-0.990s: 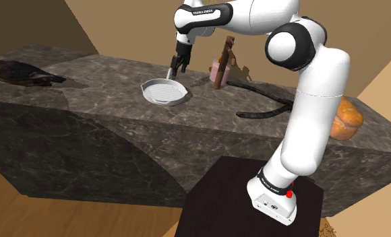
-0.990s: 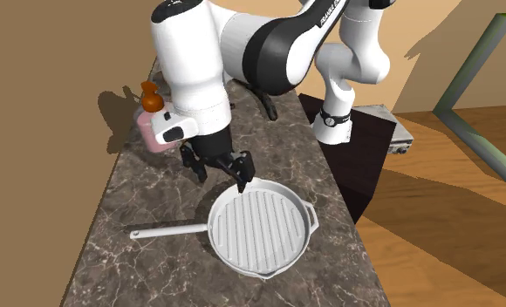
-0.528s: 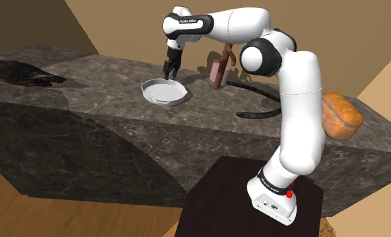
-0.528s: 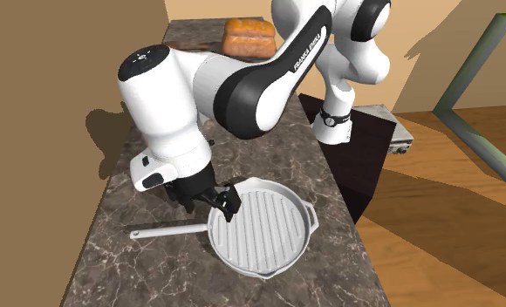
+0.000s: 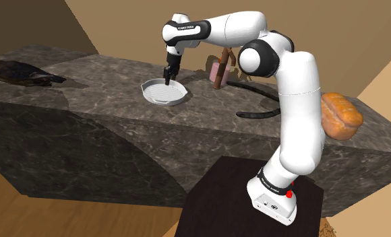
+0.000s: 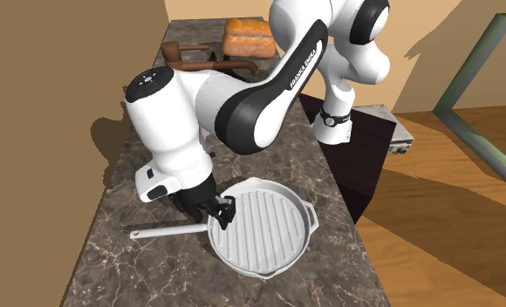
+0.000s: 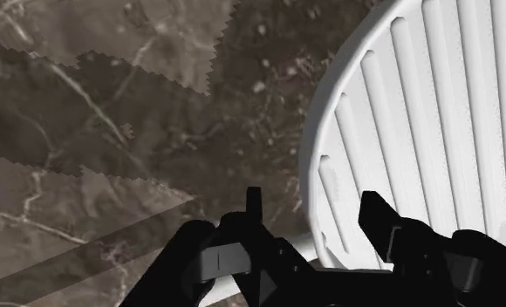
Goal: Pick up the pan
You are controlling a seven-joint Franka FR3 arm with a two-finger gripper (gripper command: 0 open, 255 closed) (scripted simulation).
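The tool (image 6: 220, 217), all black, stands open just left of centre in the second exterior view, pointing down at the counter (image 6: 147, 275). Its two fingers (image 7: 252, 208) stand apart in the wrist view, one over the marbled stone outside the pan (image 7: 434, 113), the other over the pan's ridged floor, with the raised white rim between them. Neither finger clearly presses on the rim. The pan (image 6: 264, 231) is white, round and grooved. It lies flat on the counter at lower centre of the second exterior view, and its thin handle (image 6: 164, 231) runs left from the rim just beside the tool. In the shoulder view the tool (image 5: 166, 78) hangs over the far edge of the pan (image 5: 164, 93), upper centre of the frame, at the end of the white arm (image 5: 295, 108) arching from the dark stand (image 5: 248, 202) at lower right. Farther out, an orange-brown loaf (image 5: 340, 116) rests at the right of the shoulder view, a brown upright object (image 5: 222, 66) stands behind the pan, and a dark bird-like shape (image 5: 19, 73) lies at far left.
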